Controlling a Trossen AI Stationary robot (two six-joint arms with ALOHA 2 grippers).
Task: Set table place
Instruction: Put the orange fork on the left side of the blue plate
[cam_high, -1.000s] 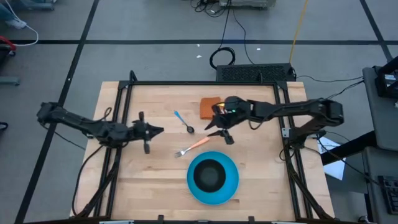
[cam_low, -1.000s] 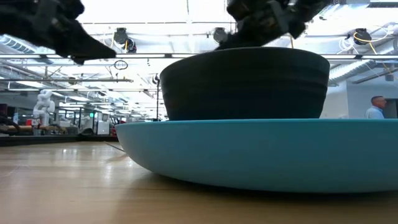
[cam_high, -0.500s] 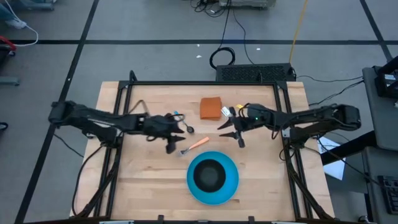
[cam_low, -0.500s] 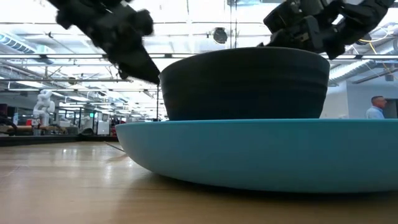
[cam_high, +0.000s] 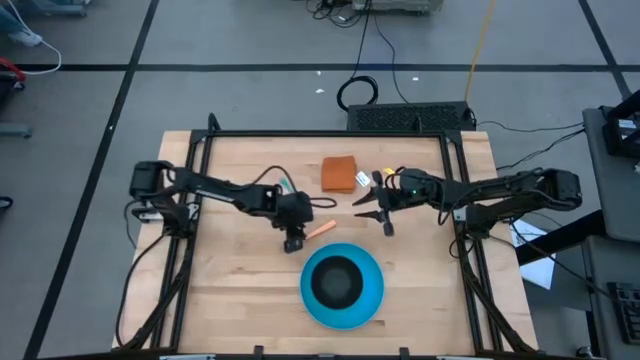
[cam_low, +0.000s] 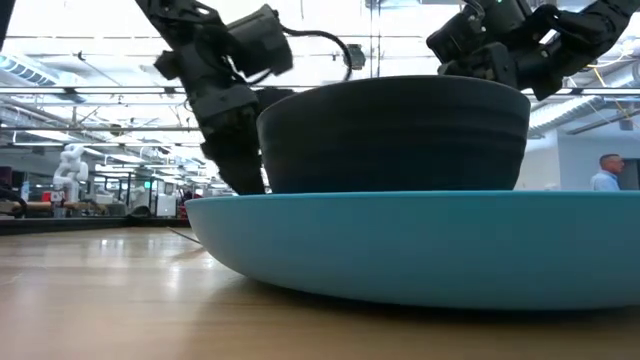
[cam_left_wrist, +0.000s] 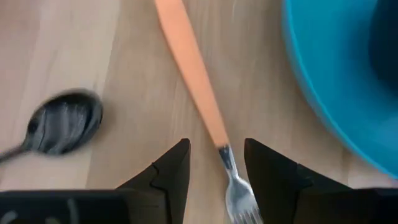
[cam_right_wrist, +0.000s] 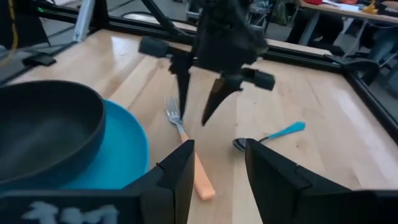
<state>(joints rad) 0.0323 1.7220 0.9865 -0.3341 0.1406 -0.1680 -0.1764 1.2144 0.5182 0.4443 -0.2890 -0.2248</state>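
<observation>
Light wood is what I'm seeing under everything: the table (cam_high: 230, 290) is carrying the blue plate (cam_high: 368, 300) near its front edge, with the black bowl (cam_high: 337, 281) sitting in the plate. Just behind the plate's left rim, my left gripper (cam_high: 293, 240) is hanging partly open, and the wrist view is showing its fingers (cam_left_wrist: 168, 174) straddling the neck of the orange-handled fork (cam_left_wrist: 198, 87), not touching it. The spoon (cam_left_wrist: 62, 121) is lying just beside the fork, on the side away from the plate. The right gripper (cam_high: 378, 214) is waiting behind the plate's right side, fingers released, holding nothing. An orange cloth (cam_high: 339, 173) is lying farther back. From the low view, the plate and bowl are hiding the cutlery completely.
</observation>
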